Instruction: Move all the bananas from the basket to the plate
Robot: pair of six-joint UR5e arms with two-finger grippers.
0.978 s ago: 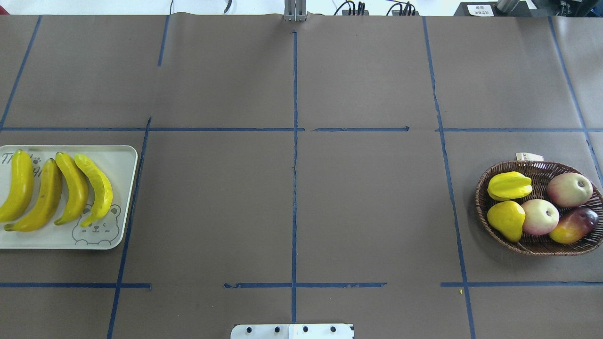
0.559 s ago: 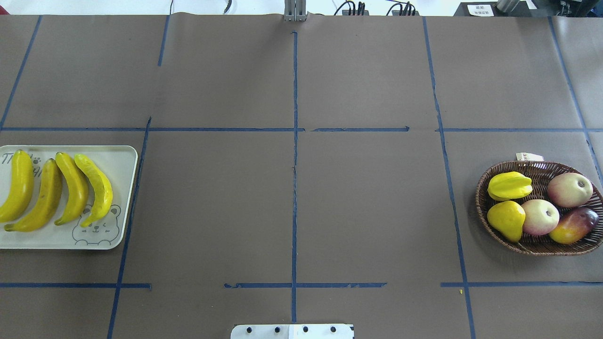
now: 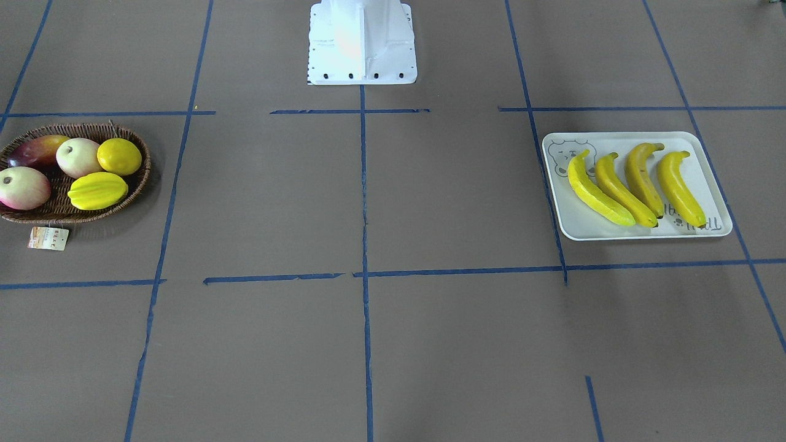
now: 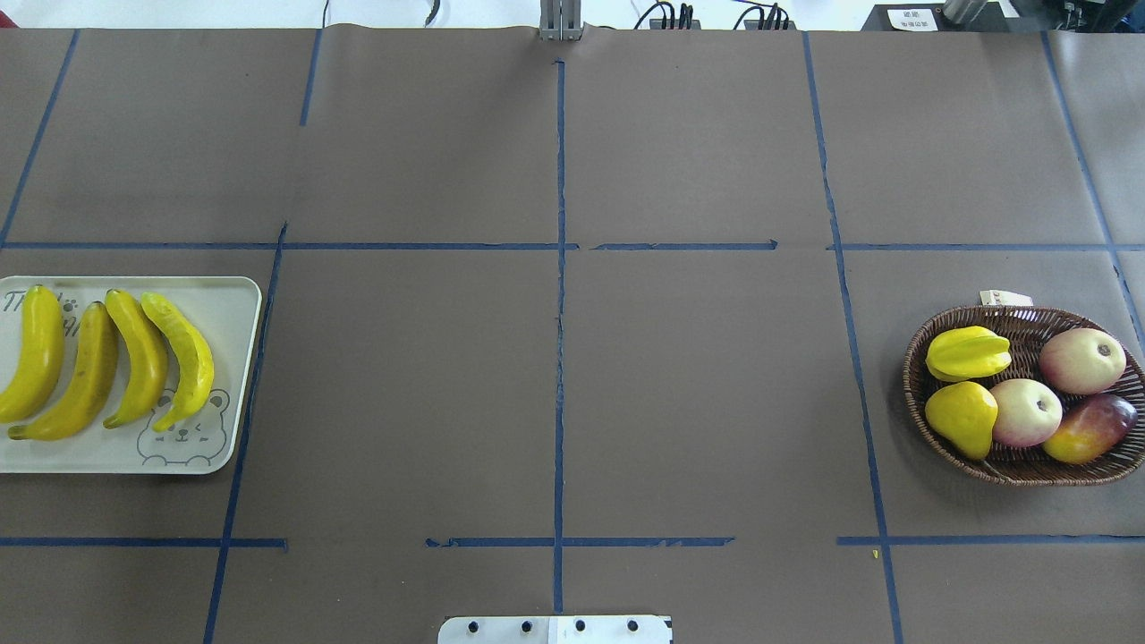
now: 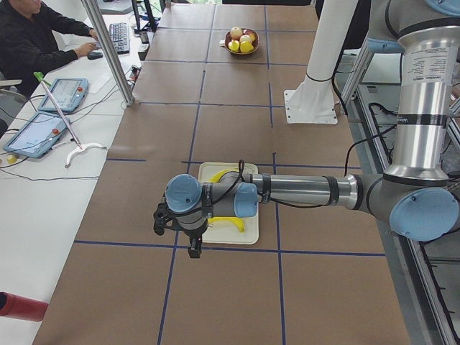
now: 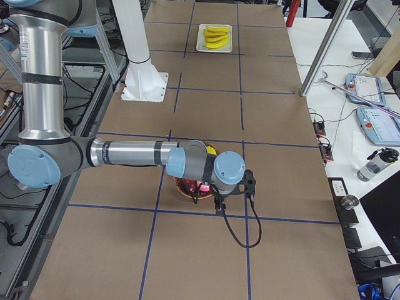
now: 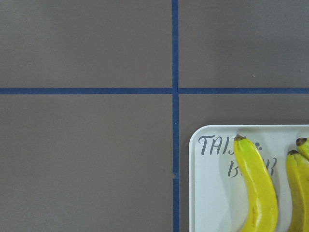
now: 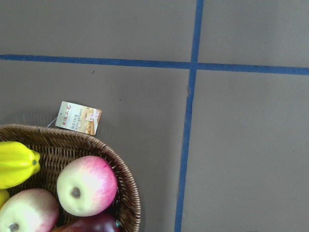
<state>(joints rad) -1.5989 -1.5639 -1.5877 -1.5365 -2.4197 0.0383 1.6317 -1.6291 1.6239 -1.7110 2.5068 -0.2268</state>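
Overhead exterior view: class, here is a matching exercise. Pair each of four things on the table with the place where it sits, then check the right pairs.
Things
1. bananas
2. starfruit
3. paper tag
4. bear face print

Places
a. on the table, just outside the basket
b. printed in a corner of the plate
c. inside the basket
d. lying side by side on the plate

Pairs: 1-d, 2-c, 3-a, 4-b

Overhead and front views share plate [image 4: 234, 340], basket [image 4: 1029, 324]

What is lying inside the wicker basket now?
The basket holds a starfruit, a pear, two apples and a mango. Anything beneath the fruit is covered.
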